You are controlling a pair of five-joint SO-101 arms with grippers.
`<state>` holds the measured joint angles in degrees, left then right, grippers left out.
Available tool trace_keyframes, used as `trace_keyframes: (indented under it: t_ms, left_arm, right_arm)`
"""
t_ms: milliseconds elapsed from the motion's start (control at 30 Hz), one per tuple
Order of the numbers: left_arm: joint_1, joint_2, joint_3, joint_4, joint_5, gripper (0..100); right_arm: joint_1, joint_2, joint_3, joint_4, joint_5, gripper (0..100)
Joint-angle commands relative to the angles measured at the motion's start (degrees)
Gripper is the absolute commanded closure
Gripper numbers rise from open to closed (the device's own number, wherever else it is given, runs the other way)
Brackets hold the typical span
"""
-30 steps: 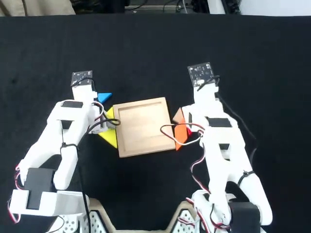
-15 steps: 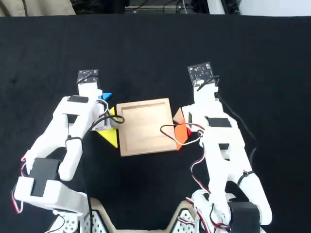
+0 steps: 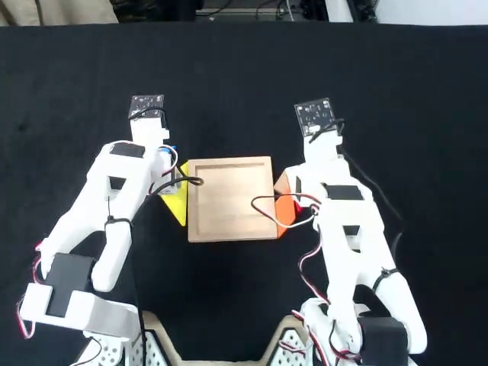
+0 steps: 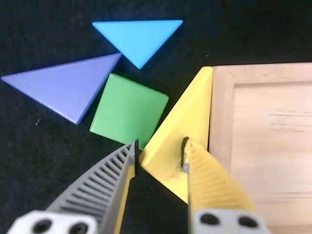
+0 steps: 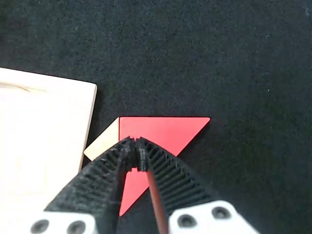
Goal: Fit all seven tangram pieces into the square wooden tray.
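The square wooden tray point(image 3: 229, 200) lies mid-table with nothing inside. A yellow triangle point(image 4: 183, 124) rests against its left side. My left gripper point(image 4: 160, 153) is open over that triangle's near corner, one fingertip on top of it and the other at its edge. Just beyond lie a green square point(image 4: 128, 110), a purple triangle point(image 4: 63, 87) and a blue triangle point(image 4: 139, 36). Off the tray's right side, my right gripper point(image 5: 134, 151) is shut, its tips over a red triangle point(image 5: 163, 131). A small tan piece point(image 5: 105, 146) lies beside it, and an orange piece point(image 3: 284, 207) peeks out from under the right arm.
Black cloth covers the table, with open room beyond the tray and toward the front edge. Both arm bases stand at the near edge. Cables loop from the wrists over the tray's left and right rims.
My left arm has moved away from its base, and the tray has turned square to the table. The yellow triangle now lies flush against the tray's left side. The right arm has kept still.
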<state>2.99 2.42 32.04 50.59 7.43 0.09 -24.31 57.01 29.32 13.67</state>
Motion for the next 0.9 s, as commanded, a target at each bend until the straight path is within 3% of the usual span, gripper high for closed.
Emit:
trace_keyframes:
  t_ms: [0,400,633,867]
  left_arm:
    - [1.5,0.9,-1.4,0.5,-0.2,87]
    - [12.2,0.8,-9.3,11.1,-0.1,87]
    - [16.7,-0.8,-10.2,11.6,-0.1,87]
    - [21.8,-12.9,-7.0,11.0,-0.1,87]
  right_arm:
    - [-1.2,-0.2,-0.5,-1.2,0.1,98.6]
    - [-1.2,-0.2,-0.7,-1.3,0.1,98.6]
    - [-1.1,-0.2,-0.7,-1.3,0.1,98.6]
    - [-0.8,-0.1,-0.6,-1.3,0.1,98.6]
